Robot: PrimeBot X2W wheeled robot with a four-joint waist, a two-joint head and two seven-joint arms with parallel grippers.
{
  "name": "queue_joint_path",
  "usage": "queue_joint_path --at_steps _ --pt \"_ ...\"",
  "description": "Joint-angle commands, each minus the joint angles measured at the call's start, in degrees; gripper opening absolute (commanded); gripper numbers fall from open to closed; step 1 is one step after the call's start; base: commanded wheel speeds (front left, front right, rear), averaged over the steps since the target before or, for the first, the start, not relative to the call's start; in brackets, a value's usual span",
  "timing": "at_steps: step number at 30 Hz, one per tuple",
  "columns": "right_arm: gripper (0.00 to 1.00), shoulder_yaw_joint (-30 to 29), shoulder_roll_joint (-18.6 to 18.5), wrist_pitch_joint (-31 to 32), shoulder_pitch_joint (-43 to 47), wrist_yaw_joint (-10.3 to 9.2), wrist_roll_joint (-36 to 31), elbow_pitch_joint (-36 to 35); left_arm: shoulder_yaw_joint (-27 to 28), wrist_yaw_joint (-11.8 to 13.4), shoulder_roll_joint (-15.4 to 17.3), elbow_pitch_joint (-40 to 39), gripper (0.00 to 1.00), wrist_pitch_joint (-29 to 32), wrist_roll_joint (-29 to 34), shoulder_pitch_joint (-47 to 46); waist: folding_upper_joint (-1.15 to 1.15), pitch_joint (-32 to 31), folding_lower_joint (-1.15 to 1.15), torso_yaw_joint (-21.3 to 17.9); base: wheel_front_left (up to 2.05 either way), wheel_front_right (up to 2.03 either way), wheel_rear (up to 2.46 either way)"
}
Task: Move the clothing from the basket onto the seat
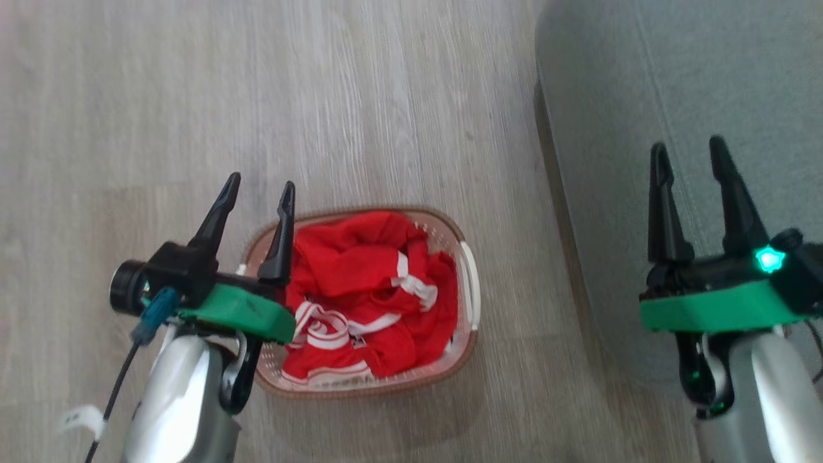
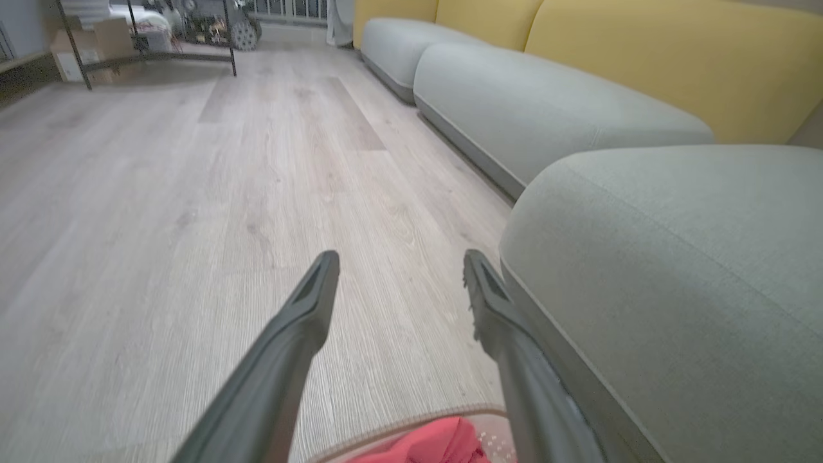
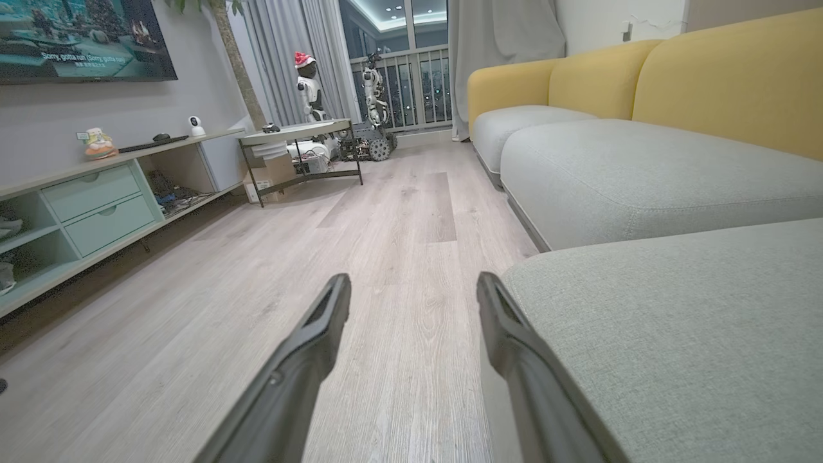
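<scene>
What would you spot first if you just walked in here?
The bright red clothing heaped in the little oval basket on the wooden floor, with the open left pincer over its left edge. To its right lies the big grey seat, under the open right pincer.

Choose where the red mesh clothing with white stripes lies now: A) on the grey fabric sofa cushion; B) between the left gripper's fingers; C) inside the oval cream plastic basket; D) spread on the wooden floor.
C: the red clothing lies bunched inside the cream basket, standing on the floor beside the grey seat.
</scene>
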Motion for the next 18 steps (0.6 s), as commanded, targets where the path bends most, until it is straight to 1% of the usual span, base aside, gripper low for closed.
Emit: queue_joint_path --at_steps 1,7,18 --pt "1.00 1.2 0.1 -0.5 -1.8 -0.01 -0.4 -2.3 0.9 -0.3 1.1 -0.4 1.00 -0.5 -0.3 -2.4 0.00 2.9 -0.01 -1.0 0.00 0.00 0.00" --pt "1.00 1.2 0.4 -0.5 -4.9 -0.01 0.0 -3.5 -0.9 -0.6 2.2 7.0 1.00 0.4 -1.0 -7.2 0.00 7.3 -0.01 -1.9 0.00 0.00 0.00" --pt "1.00 1.9 0.6 -0.5 -10.1 -0.01 -0.1 -7.5 -3.4 -0.8 2.6 25.4 1.00 9.0 -4.5 -16.0 0.00 14.7 -0.01 -4.4 0.00 0.00 0.00"
